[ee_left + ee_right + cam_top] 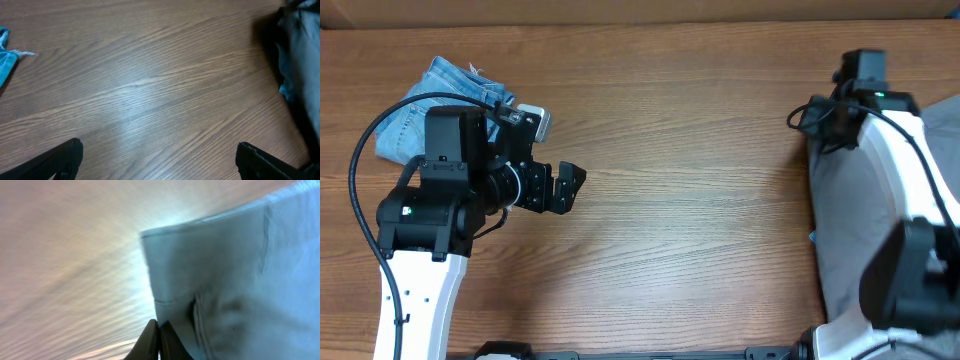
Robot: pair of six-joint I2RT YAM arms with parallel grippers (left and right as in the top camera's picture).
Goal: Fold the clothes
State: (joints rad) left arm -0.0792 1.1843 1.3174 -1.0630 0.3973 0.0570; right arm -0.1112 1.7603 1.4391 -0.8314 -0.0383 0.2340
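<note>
The grey garment [855,240] lies along the right edge of the table [700,150], and a denim piece [440,95] sits bunched at the far left corner. The right fingers [159,340] are pressed together at the grey garment's hem, though the blurred wrist view leaves it unclear whether cloth is caught between them. The left fingers [62,159] are spread and empty over bare wood, well apart from both pieces. A bite this close to the hem may slip, and pulling with one arm would likely drag the cloth into a heap.
</note>
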